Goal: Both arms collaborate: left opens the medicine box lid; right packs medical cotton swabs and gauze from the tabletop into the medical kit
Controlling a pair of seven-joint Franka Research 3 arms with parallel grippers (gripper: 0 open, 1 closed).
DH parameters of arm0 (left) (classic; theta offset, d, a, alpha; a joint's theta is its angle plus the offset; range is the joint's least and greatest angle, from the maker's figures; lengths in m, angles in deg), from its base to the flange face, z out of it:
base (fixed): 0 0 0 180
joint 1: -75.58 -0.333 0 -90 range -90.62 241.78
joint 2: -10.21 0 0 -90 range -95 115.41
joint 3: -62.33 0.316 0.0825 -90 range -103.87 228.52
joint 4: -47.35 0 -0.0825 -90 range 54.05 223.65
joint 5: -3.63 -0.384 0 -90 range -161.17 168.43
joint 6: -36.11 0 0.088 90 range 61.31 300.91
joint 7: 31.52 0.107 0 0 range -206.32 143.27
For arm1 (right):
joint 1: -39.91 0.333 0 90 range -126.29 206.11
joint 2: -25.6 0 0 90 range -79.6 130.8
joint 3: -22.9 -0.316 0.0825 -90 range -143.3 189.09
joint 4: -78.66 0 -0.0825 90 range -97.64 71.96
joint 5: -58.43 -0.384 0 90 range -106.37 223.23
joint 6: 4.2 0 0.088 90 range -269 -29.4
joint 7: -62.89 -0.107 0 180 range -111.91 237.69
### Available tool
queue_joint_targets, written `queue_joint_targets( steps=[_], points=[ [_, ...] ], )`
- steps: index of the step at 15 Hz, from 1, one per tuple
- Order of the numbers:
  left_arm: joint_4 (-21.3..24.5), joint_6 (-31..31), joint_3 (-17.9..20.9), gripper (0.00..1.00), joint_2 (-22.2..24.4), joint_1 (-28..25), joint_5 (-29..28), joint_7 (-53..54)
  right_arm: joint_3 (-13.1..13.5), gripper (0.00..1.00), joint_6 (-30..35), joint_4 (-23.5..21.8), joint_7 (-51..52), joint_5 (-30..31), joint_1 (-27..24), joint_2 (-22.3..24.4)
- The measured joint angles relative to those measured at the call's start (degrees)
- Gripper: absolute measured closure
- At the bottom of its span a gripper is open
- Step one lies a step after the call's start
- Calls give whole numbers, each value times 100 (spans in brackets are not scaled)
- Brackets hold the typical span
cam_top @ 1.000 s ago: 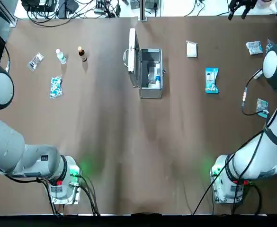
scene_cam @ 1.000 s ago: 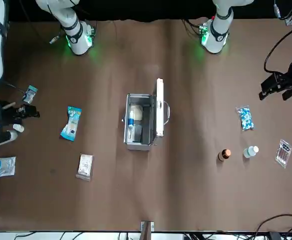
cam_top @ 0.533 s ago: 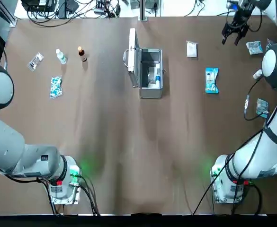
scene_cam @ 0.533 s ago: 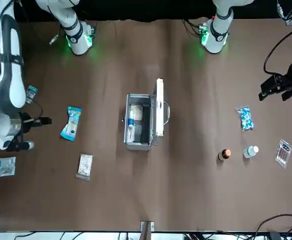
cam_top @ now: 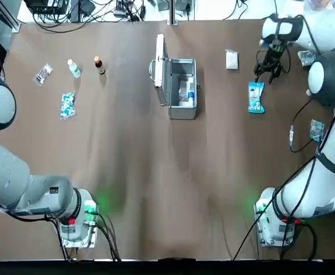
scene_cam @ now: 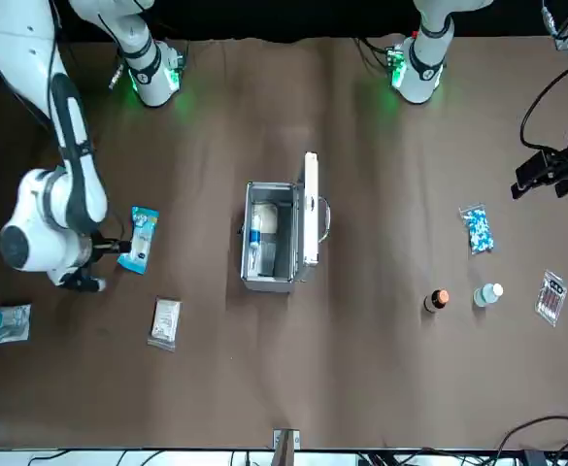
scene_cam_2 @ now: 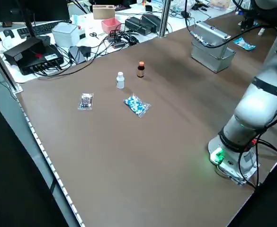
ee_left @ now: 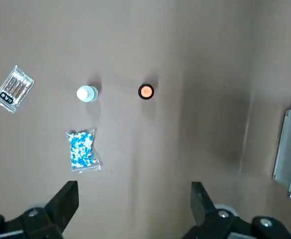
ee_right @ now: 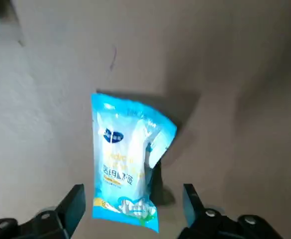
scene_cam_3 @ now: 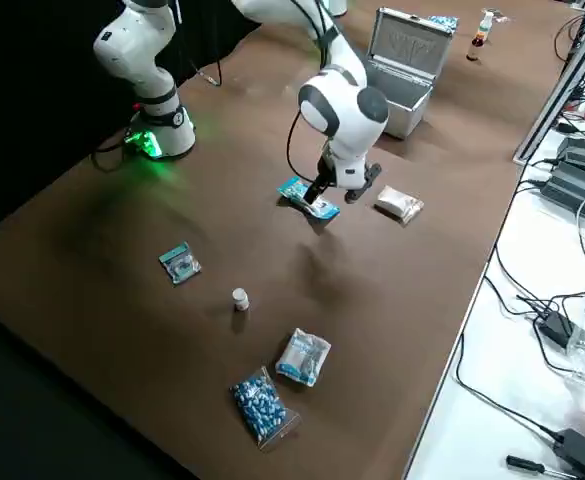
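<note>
The silver medical kit (cam_top: 182,112) sits mid-table with its lid (cam_top: 160,63) standing upright; items lie inside. To its right lies the blue-and-white medical cotton swabs packet (cam_top: 256,97), and the pale gauze packet (cam_top: 231,59) is farther back. My right gripper (cam_top: 266,73) hovers open just above the far end of the swabs (ee_right: 128,159), with one finger on each side of the packet and no contact visible. My left gripper (scene_cam: 548,177) hangs open high over the table's left side, far from the kit (ee_left: 289,149).
On the left side stand a brown bottle (cam_top: 99,65) and a white bottle (cam_top: 73,68), next to a speckled pill packet (cam_top: 67,105) and a clear bag (cam_top: 43,73). Small packets (cam_top: 307,57) and a pouch (cam_top: 316,129) lie near the right edge.
My right arm has swung in from the table's far right corner and lowered its gripper over the swabs packet. The left gripper has barely shifted. The kit is unchanged.
</note>
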Motion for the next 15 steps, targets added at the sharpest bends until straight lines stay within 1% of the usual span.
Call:
queue_joint_targets(
  steps=[3,4,5,7,8,9,10,11,13,15],
  points=[
    [3,17,1,0,-15,-2,0,0,-1,15,-11,-208,-207,-5,140,-96],
    [4,36,1,0,-30,-2,0,0,-1,20,-10,-249,-298,-6,185,-101],
    [5,79,1,0,-49,-2,0,0,-2,30,-10,-284,-456,-6,237,-117],
    [6,158,1,0,-84,-2,0,0,-3,33,-48,-311,-694,-6,320,-219],
    [6,173,1,0,-95,-2,0,0,-3,38,-74,-316,-755,-6,345,-291],
    [6,184,1,0,-101,-3,0,0,-3,39,-101,-317,-781,-6,355,-368],
    [6,212,1,0,-105,-3,0,0,-2,43,-121,-317,-798,-6,356,-422],
    [6,246,1,0,-109,-3,0,0,2,52,-134,-315,-855,-7,356,-449],
    [6,274,1,0,-125,-3,0,0,4,56,-133,-300,-988,-7,356,-446],
    [6,276,0,0,-134,-3,0,0,16,73,-103,-279,-1045,-7,355,-440]
  ],
)
